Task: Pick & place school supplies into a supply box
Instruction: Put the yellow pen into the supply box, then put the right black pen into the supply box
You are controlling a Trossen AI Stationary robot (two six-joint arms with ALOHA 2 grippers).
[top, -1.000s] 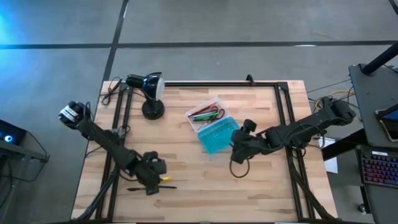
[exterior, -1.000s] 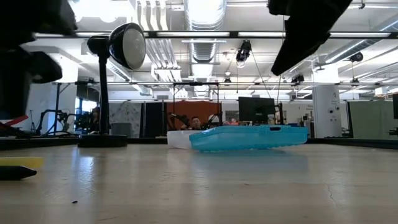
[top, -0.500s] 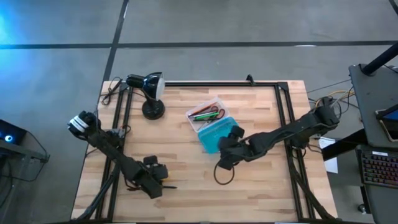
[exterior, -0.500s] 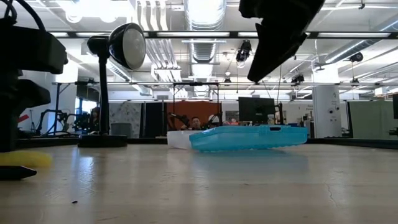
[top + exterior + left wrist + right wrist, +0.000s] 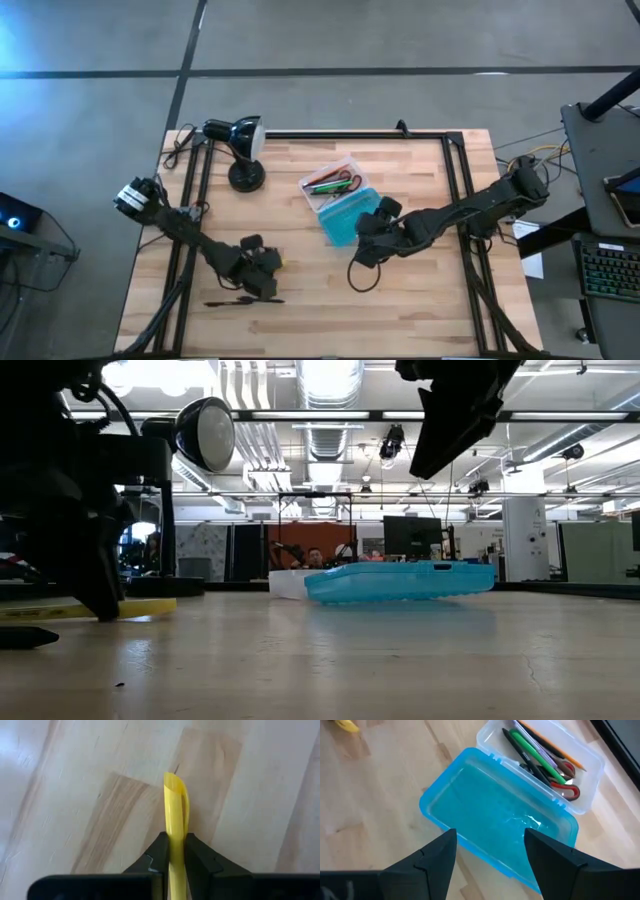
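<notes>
My left gripper (image 5: 174,851) is low over the near left of the table (image 5: 420,310), shut on a yellow pencil (image 5: 276,262). The supply box lies open at the table's middle. Its clear half (image 5: 330,182) holds red-handled scissors (image 5: 566,784), a green marker (image 5: 536,755), an orange pencil and dark pens. The teal half (image 5: 347,216) lies flat beside it. My right gripper (image 5: 492,865) hangs open above the teal half's near side, touching nothing. My left gripper pinches the yellow pencil's shaft (image 5: 175,837) between its two fingers (image 5: 159,854). The fingers come from above and lie across the pencil, whose free end (image 5: 175,782) sticks out past them. The pencil lies level at the tabletop (image 5: 140,607); whether it touches the wood I cannot tell.
A black desk lamp (image 5: 238,140) stands at the far left corner. A dark pen (image 5: 240,301) lies near the front edge, just beside my left gripper. Black frame rails (image 5: 458,200) run along the table's left, right and far sides.
My left gripper has moved a little toward the table's right and far edges and now has the yellow pencil between its fingers; the pencil has turned and shifted with it. My right gripper has moved left and nearer, over the teal half's near side.
</notes>
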